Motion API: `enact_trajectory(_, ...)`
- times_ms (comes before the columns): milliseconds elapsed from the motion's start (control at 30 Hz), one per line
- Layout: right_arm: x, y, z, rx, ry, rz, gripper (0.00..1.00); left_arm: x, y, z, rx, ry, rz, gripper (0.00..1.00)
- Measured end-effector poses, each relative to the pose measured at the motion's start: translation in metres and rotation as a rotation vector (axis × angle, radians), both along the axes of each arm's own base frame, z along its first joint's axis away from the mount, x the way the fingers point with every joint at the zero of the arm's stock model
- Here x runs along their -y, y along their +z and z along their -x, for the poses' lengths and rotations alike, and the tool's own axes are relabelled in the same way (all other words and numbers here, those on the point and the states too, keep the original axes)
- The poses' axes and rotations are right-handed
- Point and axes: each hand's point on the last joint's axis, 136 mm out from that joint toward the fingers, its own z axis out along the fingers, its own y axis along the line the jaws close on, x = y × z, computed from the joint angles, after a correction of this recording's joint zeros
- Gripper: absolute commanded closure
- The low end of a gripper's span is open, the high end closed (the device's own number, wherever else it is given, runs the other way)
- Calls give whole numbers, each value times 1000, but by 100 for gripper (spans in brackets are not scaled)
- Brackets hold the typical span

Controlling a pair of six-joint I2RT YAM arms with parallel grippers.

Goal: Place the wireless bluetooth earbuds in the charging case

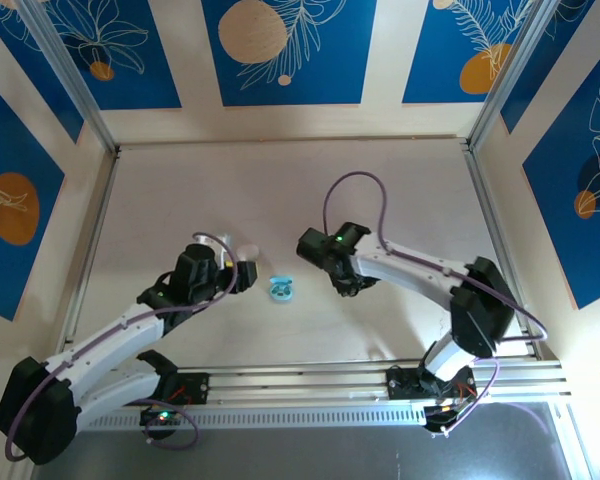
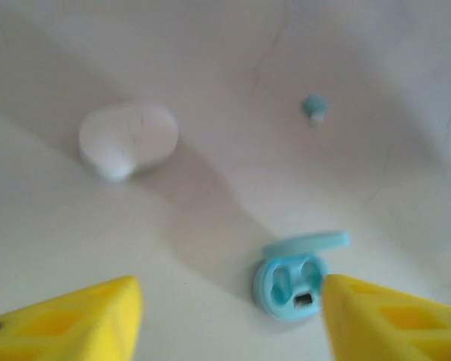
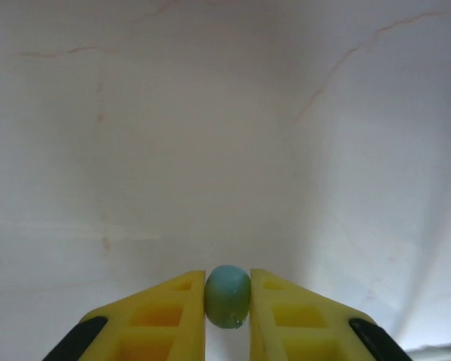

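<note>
The pale blue charging case [image 2: 297, 282] lies open on the table, lid tipped back and both sockets empty; from above it is a small blue shape [image 1: 280, 290]. My left gripper [image 2: 231, 289] is open, its fingers well above the table, with the case lower down and not between them. The left gripper [image 1: 248, 278] is left of the case in the top view. My right gripper [image 3: 228, 274] is shut on a pale blue earbud [image 3: 228, 297], held above the bare table. It hovers right of the case [image 1: 342, 285]. Another pale blue earbud [image 2: 313, 107] lies loose beyond the case.
A closed white oval case [image 2: 128, 139] rests on the table beyond my left gripper, and from above this white case [image 1: 248, 248] peeks out by the left wrist. Aluminium rails [image 1: 380, 375] run along the near edge, with patterned walls behind.
</note>
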Motion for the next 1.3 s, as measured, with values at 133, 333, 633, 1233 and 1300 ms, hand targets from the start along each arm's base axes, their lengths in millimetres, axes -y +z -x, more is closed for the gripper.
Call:
enact_trajectory(133,-6,-5,3,-7,-21,-152,82,0,-37,12,-135,-19,-40,67)
enact_trajectory(333,-14,-6,4,-5,-37,-276,82,7,-74,23,-285,-53,-72,85)
enact_trajectory(633,-13,-13,9,-23,-45,-309,82,18,-85,22,-327,-83,-48,89)
enact_trajectory(1233,-16,-13,5,-21,-55,-338,82,63,-81,16,-326,-175,31,91)
enact_trajectory(1300,-16,-13,5,-20,-55,-338,82,66,-81,18,-327,-182,34,91)
